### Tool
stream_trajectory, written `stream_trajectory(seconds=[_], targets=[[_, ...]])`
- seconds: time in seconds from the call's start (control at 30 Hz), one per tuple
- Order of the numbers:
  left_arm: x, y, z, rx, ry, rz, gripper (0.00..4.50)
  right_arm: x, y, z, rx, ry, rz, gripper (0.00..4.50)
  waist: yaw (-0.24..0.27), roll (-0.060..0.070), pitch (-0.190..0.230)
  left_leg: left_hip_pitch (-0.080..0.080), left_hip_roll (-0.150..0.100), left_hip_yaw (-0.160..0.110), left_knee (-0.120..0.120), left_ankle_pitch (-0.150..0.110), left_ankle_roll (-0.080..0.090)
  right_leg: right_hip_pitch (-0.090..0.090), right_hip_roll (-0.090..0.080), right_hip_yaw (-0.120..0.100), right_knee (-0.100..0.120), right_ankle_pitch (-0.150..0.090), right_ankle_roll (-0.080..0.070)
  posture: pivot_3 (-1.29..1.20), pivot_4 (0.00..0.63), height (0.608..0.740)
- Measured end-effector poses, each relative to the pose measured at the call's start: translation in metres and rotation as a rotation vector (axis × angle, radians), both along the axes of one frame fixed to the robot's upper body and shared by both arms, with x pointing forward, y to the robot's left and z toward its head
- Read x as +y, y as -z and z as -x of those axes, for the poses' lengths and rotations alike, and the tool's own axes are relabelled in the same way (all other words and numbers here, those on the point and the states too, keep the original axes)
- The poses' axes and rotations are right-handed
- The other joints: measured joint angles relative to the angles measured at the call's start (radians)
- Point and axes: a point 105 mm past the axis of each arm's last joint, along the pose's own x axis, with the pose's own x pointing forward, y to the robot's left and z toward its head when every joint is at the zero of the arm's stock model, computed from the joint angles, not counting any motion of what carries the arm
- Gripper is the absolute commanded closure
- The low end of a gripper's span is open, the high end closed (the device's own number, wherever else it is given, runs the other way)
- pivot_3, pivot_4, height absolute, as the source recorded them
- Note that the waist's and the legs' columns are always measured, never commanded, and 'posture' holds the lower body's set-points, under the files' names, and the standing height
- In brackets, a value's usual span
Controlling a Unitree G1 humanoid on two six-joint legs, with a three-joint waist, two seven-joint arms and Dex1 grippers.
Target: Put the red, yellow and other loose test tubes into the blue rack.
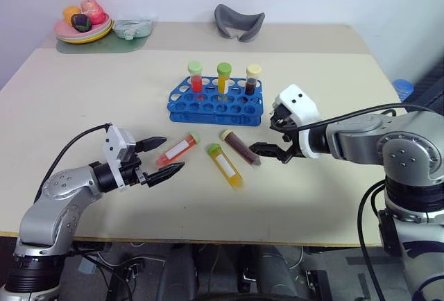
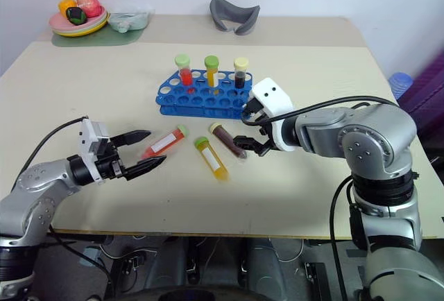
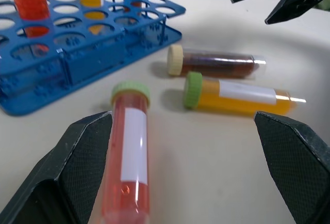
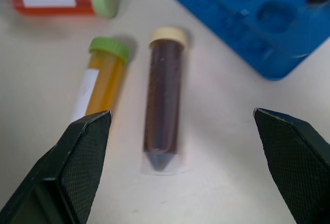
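Note:
Three loose test tubes lie flat on the table in front of the blue rack (image 1: 216, 102): a red tube (image 1: 176, 149) with a light green cap, a yellow tube (image 1: 225, 165) with a green cap, and a dark brown tube (image 1: 241, 148) with a pale yellow cap. Three more capped tubes stand upright in the rack's second row from the back. My left gripper (image 1: 157, 157) is open, just left of the red tube, which lies between its fingers in the left wrist view (image 3: 131, 157). My right gripper (image 1: 272, 143) is open and hovers just right of the brown tube (image 4: 164, 111), pointing down at it.
A plate of toy food (image 1: 83, 23) and a pale dish (image 1: 132, 29) sit on a green mat at the far left corner. A grey curved object (image 1: 238, 22) lies at the far edge. Bare table stretches along the front.

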Motion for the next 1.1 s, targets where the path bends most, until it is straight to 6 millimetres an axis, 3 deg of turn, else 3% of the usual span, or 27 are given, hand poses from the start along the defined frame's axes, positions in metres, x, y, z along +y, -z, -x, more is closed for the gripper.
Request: stream_trajectory(seconds=[0.67,1.1], targets=[[-0.006,0.001,0.006,-0.001,0.046,-0.027,0.03,0.031,0.021,-0.010,0.079,0.008,0.097,0.00,-0.004,0.000,0.000,0.000,0.000,0.000,-0.001,0.000,0.000,0.000,0.000,0.000,0.000,0.000,0.000,0.00,0.150,0.666],[-0.013,0.006,0.009,0.003,0.089,-0.044,0.03,0.030,0.036,-0.023,0.136,0.087,0.200,0.00,-0.010,0.000,0.000,0.000,0.000,0.000,-0.002,0.000,0.000,-0.001,0.000,0.000,0.000,0.000,0.000,0.00,0.150,0.666]])
